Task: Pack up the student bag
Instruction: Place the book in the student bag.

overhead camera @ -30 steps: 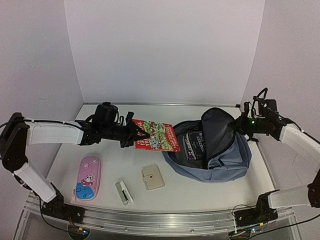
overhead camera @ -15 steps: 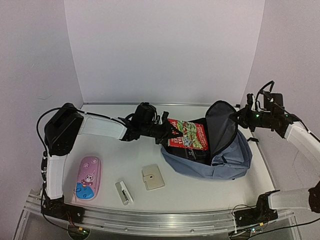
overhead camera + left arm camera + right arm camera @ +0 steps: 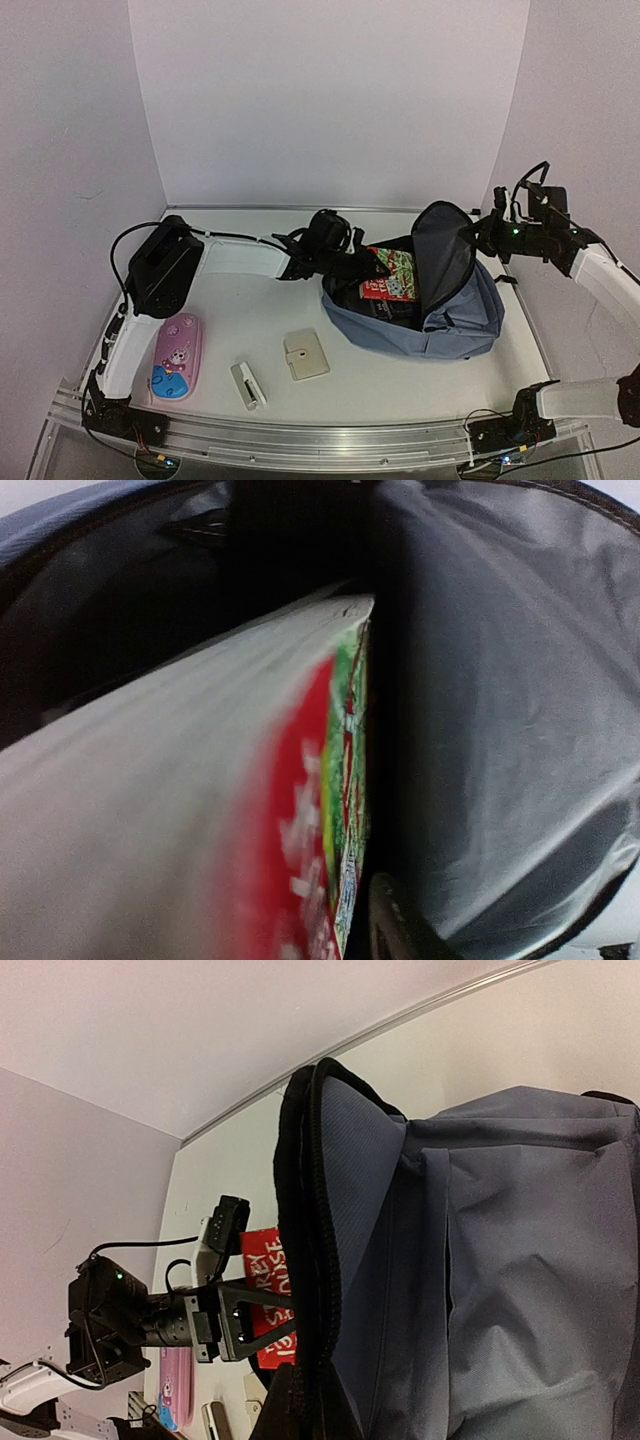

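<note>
The right gripper [image 3: 484,236] pinches open the bag [image 3: 460,322] at the right of the table [image 3: 400,385]; whether the left gripper [image 3: 374,268] grips is unclear, and the half-inserted book [image 3: 396,276] could slip out if released early

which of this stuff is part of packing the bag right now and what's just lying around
In use: student bag, red book partly inside it, left gripper at the book, right gripper holding the flap up.
Lying idle: pink pencil case, small white gadget, beige square case.
</note>
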You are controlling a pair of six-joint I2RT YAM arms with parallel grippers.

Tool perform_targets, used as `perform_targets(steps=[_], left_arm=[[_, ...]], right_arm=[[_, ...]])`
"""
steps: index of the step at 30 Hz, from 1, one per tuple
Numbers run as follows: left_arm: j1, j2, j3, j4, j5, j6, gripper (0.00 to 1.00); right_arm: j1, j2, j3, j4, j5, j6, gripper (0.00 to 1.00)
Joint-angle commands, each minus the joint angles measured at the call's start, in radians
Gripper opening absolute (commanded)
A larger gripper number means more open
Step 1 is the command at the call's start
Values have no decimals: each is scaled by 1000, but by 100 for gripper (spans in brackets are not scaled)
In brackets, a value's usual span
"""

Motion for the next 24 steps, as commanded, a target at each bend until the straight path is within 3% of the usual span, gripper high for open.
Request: perform_targets(steps=[1,7,10,14,16,20,24], left_arm=[[8,-62,-7,-213,-150,87,54],[7,-137,-53,-333,-212,161,74],[6,-166,-73,-371,-242,177,78],[7,-167,-84,-390,-237,172,72],[7,-157,-77,-388,-219,169,64],[-1,-128,-46,-390,-210,174,58],[-6,-101,-5,-389,-201,177,45]], right_arm=[[-1,-45,43,48,-5,1,0],[-1,-39,48,47,-8,-2,0],[-1,-39,49,47,-8,-1,0],[-2,-38,45,47,-7,-2,0],[-1,-39,40,47,-8,-1,0],[-2,-45,37,46,-9,-4,0],[-1,-48,37,46,-9,-6,0]])
